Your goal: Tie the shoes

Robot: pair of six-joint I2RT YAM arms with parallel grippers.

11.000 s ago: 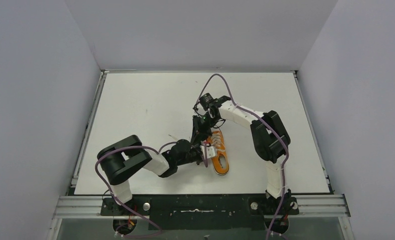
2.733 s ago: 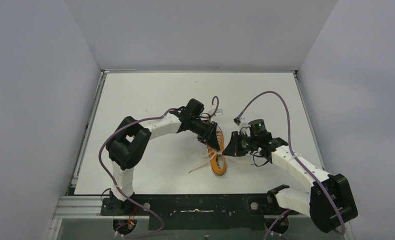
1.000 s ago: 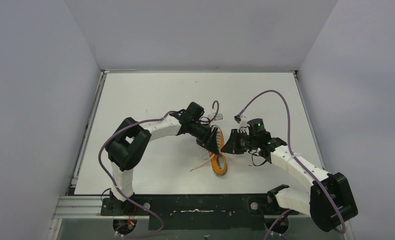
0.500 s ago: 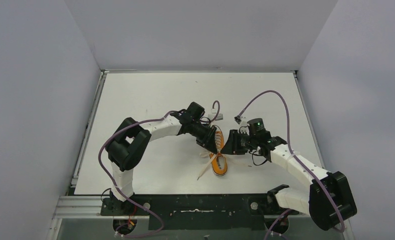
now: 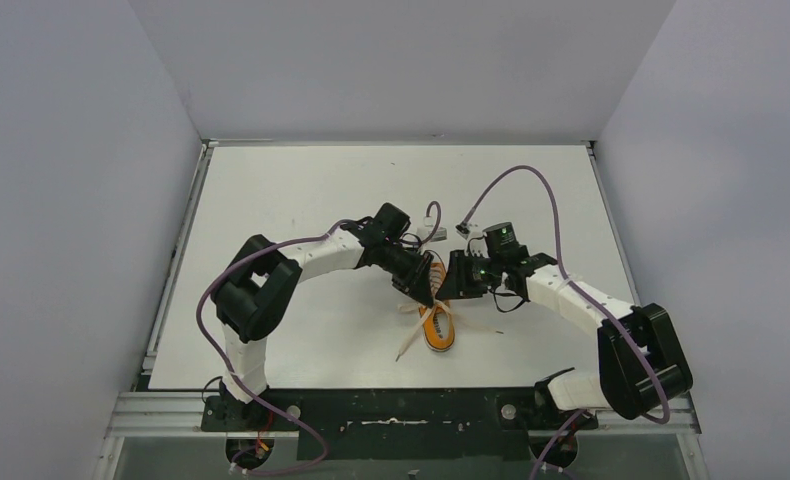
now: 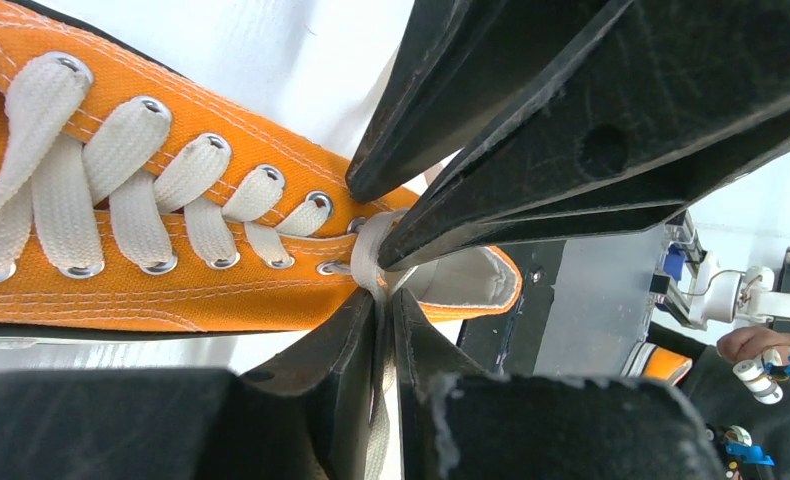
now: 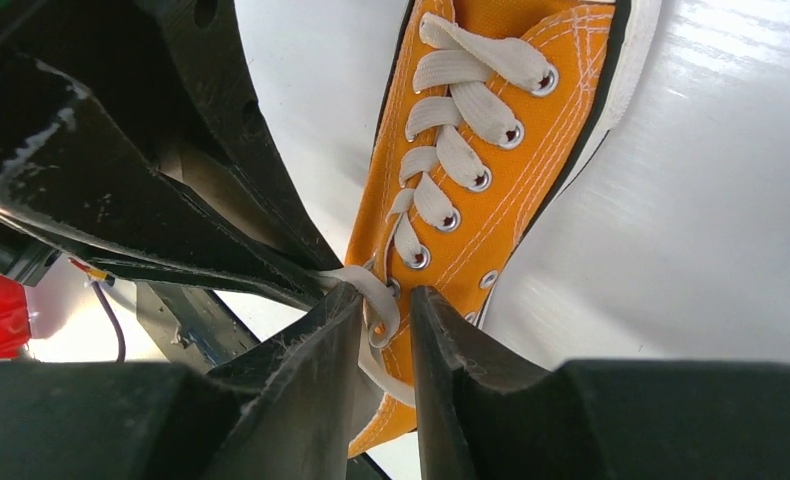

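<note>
The small orange sneaker [image 5: 437, 325] lies on the white table with its whitish laces [image 5: 408, 340] trailing off to its near left. My left gripper [image 5: 429, 296] is over the shoe's top eyelets, shut on a lace [image 6: 367, 256] that runs down between its fingers. The shoe [image 6: 171, 275] fills the upper left of the left wrist view. My right gripper [image 5: 444, 289] meets it from the right. In the right wrist view its fingers [image 7: 433, 330] stand slightly apart around a lace loop [image 7: 376, 292] beside the shoe [image 7: 531, 135], without pinching it.
Purple cables arc over both arms [image 5: 516, 180]. A small white connector [image 5: 433, 232] hangs just behind the shoe. Grey walls close in the table [image 5: 301, 200] on three sides. A black frame rail [image 5: 391, 410] runs along the near edge.
My right gripper has moved right to the shoe's top eyelets, against the left gripper. The loose lace ends swung nearer. The left gripper has kept hold of its lace.
</note>
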